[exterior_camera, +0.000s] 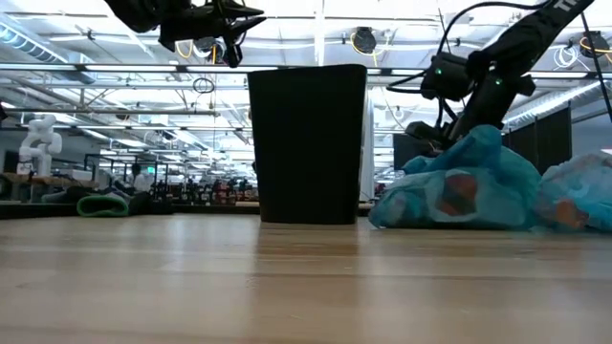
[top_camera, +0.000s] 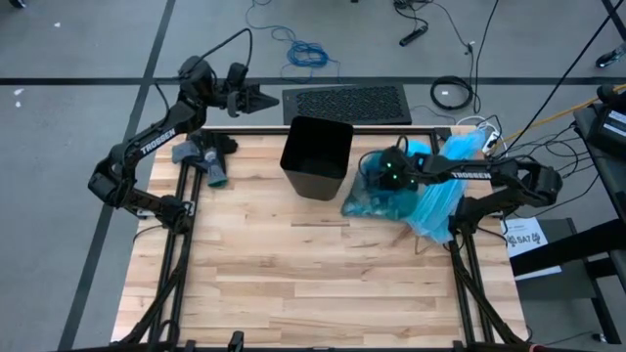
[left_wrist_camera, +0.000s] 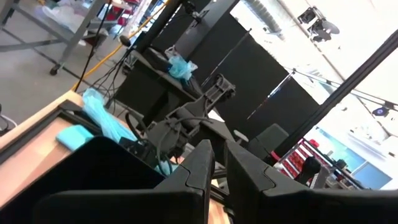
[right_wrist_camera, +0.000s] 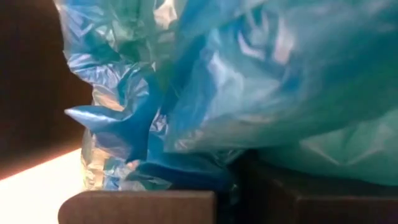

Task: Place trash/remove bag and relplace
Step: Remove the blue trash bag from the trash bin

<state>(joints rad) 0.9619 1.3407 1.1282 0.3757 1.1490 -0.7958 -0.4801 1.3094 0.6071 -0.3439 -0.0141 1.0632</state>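
The black square bin stands unlined at the table's far middle. Right of it the dark teal bag lies as a crumpled lump on the table, with brown trash showing through the plastic. My right gripper slants down onto the bag's top and is shut on its plastic. My left gripper hangs level beyond the table's far edge, above and left of the bin. It is slightly open, with nothing seen between its fingers. My right gripper pinches a gathered fold of the bag's crinkly plastic between its two fingers, near the top of the lump. It comes at the fold slanting down from the table's right side. The bag's bulk rests on the table.
A paler sky-blue bag lies against the teal one at the table's right edge. A small heap of dark rolled things sits at the far left. A black mat lies beyond the far edge. The near half of the table is bare wood.
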